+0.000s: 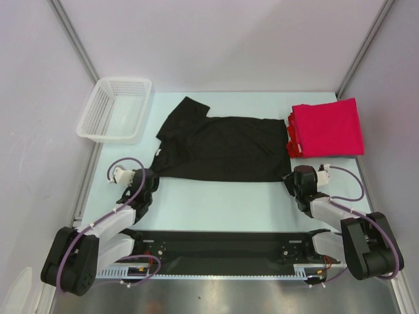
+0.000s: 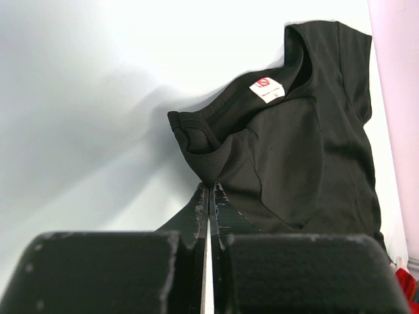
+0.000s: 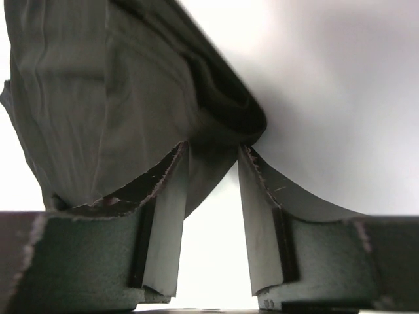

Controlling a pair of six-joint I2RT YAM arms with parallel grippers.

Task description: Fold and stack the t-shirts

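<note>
A black t-shirt (image 1: pixel 222 147) lies spread across the middle of the table, its collar end to the left. My left gripper (image 1: pixel 154 176) is at its near left corner. In the left wrist view the left gripper (image 2: pixel 209 186) is shut, and the black t-shirt (image 2: pixel 308 150) tapers into its tips. My right gripper (image 1: pixel 292 178) is at the near right corner. In the right wrist view the right gripper (image 3: pixel 213 147) has its jaws apart, with an edge of the black t-shirt (image 3: pixel 98 85) hanging between the tips. Folded red t-shirts (image 1: pixel 327 125) lie stacked at the back right.
A white mesh basket (image 1: pixel 114 108) stands at the back left corner, just left of the black shirt's sleeve. Grey walls with metal posts close in the table on three sides. The red stack touches the black shirt's right edge.
</note>
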